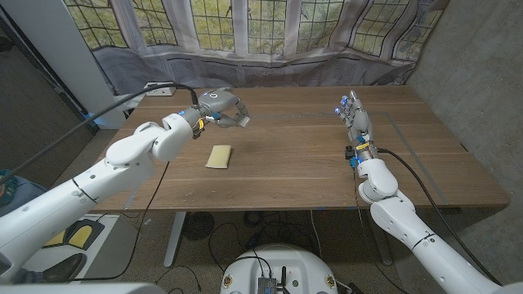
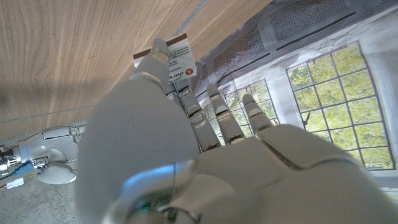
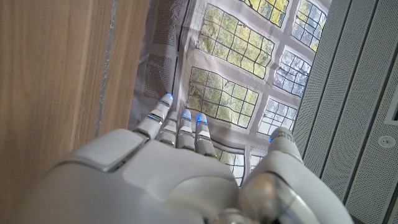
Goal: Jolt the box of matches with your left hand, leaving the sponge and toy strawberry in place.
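Left hand (image 1: 222, 106) hangs over the far left part of the wooden table (image 1: 310, 175), fingers closed around the box of matches (image 1: 243, 119), which sticks out past the fingertips toward the table's middle, lifted clear of the wood. From the left wrist camera the box (image 2: 177, 59) shows a white label with a brown-red band and small print, too blurred to read. Right hand (image 1: 355, 118) hovers edge-on above the table's right side, fingers straight and close together, holding nothing. Nearer the robot than the left hand, the pale yellow sponge (image 1: 219, 156) lies flat on the table.
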Controlling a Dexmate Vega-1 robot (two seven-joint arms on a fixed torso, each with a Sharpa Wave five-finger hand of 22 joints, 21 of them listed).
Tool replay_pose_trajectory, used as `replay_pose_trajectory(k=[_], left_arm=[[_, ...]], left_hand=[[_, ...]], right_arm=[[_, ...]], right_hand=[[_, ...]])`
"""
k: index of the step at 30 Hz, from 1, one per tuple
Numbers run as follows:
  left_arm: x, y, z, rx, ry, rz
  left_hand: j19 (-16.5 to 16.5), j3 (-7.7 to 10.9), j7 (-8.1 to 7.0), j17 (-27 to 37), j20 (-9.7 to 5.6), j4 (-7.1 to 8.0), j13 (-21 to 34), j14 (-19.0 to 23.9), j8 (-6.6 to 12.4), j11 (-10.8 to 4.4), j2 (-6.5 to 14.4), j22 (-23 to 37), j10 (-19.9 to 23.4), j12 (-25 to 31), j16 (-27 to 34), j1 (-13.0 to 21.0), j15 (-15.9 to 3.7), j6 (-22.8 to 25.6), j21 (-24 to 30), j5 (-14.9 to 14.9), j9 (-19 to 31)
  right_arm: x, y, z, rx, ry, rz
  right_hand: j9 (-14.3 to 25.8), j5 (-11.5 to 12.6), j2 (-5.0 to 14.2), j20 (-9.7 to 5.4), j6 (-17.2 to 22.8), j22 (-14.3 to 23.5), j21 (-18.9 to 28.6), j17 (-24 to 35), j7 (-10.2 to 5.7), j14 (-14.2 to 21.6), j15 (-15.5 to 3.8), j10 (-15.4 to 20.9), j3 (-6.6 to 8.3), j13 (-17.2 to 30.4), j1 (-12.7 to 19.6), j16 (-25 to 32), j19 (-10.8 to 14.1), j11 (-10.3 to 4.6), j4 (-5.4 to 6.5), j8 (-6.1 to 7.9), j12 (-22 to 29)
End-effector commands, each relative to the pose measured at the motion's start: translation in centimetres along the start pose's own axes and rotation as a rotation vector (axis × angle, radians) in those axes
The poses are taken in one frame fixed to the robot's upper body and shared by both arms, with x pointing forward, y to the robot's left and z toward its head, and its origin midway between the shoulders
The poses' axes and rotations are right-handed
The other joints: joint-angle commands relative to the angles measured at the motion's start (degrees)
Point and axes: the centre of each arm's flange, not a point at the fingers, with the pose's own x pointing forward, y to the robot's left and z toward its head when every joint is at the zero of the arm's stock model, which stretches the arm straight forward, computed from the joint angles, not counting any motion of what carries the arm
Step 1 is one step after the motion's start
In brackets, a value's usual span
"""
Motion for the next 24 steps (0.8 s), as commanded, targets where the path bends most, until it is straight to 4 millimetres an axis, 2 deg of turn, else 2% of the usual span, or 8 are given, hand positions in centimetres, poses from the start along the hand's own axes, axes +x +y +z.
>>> replay_pose_trajectory(k=[1, 8, 16, 17, 18, 19, 24], left_arm=[[-0.8, 0.7, -1.6, -0.092, 0.083, 0.129], [-2.2, 2.0, -3.9, -0.176, 0.149, 0.217], [-5.5, 3.5, -7.3, -0.322, 0.246, 0.4], [-6.6, 3.8, -8.1, -0.349, 0.276, 0.459], [-6.6, 3.8, -8.1, -0.35, 0.276, 0.461], [-7.9, 4.2, -8.9, -0.385, 0.31, 0.522], [-11.8, 4.3, -11.2, -0.587, 0.353, 0.731]], left_hand=[[0.75, -0.3, -0.19, 0.13, 0.01, -0.01, 1.74, -0.17, 0.53, -2.39, 0.4, 0.19, 4.29, 0.25, -0.1, 0.31, -6.45, 2.43, 0.12, 0.59, 0.24], [1.16, -0.54, -0.27, 0.16, 0.01, 0.14, 1.66, -0.02, 0.45, -2.33, 0.28, 0.17, 4.16, -0.02, -0.06, 0.07, -6.41, 2.39, 0.19, 0.59, 0.24], [1.29, -0.7, -0.48, 0.17, 0.11, 0.21, 1.61, 0.04, 0.32, -2.33, 0.23, 0.16, 4.06, -0.29, -0.05, -0.01, -6.5, 2.25, 0.12, 0.63, 0.25], [1.3, -0.71, -0.49, 0.17, 0.12, 0.23, 1.62, 0.06, 0.31, -2.34, 0.24, 0.16, 4.07, -0.31, -0.04, -0.02, -6.52, 2.25, 0.11, 0.63, 0.25], [1.31, -0.71, -0.51, 0.17, 0.12, 0.23, 1.62, 0.07, 0.29, -2.34, 0.24, 0.16, 4.07, -0.31, -0.03, -0.02, -6.52, 2.22, 0.11, 0.63, 0.25], [1.39, -0.81, -0.58, 0.19, 0.12, 0.31, 1.62, 0.15, 0.19, -2.28, 0.26, 0.16, 3.93, -0.47, 0.0, -0.12, -6.53, 2.05, 0.09, 0.64, 0.26], [1.64, -0.85, -0.8, 0.22, 0.04, 0.37, 1.64, 0.34, 0.1, -2.37, 0.38, 0.16, 3.88, -0.57, 0.06, -0.16, -6.58, 1.92, 0.13, 0.65, 0.26]], right_arm=[[0.5, -0.5, 0.1, -0.003, -0.006, 0.007], [1.4, -0.5, -0.1, 0.005, 0.004, 0.023], [2.4, -0.4, -0.2, 0.002, 0.009, 0.045], [2.6, -0.4, -0.1, -0.003, 0.011, 0.048], [2.6, -0.4, -0.1, -0.003, 0.011, 0.048], [2.7, -0.5, -0.2, 0.0, 0.011, 0.048], [3.1, -0.6, -0.3, 0.002, 0.018, 0.054]], right_hand=[[0.2, 0.18, 0.26, -0.02, 0.69, 0.22, 0.17, 0.12, 0.02, 0.34, 0.22, 0.32, -0.33, 0.31, -0.06, 0.31, 0.65, 0.07, 0.08, 0.15, 0.15], [0.2, 0.19, 0.36, -0.03, 0.79, 0.22, 0.15, 0.12, 0.05, 0.37, 0.24, 0.35, -0.28, 0.31, -0.05, 0.3, 0.67, 0.12, 0.1, 0.16, 0.13], [0.2, 0.2, 0.4, -0.09, 0.84, 0.22, 0.14, 0.1, 0.1, 0.37, 0.25, 0.38, -0.24, 0.31, 0.0, 0.25, 0.71, 0.11, 0.07, 0.16, 0.11], [0.2, 0.2, 0.39, -0.08, 0.87, 0.22, 0.14, 0.1, 0.13, 0.41, 0.29, 0.42, -0.23, 0.31, 0.02, 0.27, 0.72, 0.1, 0.06, 0.17, 0.11], [0.2, 0.2, 0.39, -0.08, 0.86, 0.22, 0.14, 0.1, 0.08, 0.41, 0.29, 0.41, -0.23, 0.31, 0.02, 0.26, 0.72, 0.13, 0.05, 0.16, 0.11], [0.2, 0.21, 0.43, -0.08, 0.86, 0.22, 0.14, 0.1, 0.11, 0.42, 0.31, 0.43, -0.21, 0.31, 0.03, 0.26, 0.72, 0.13, 0.06, 0.16, 0.11], [0.2, 0.21, 0.49, -0.06, 0.92, 0.22, 0.12, 0.11, 0.15, 0.41, 0.21, 0.47, -0.21, 0.31, -0.02, 0.25, 0.71, 0.07, 0.1, 0.16, 0.11]])
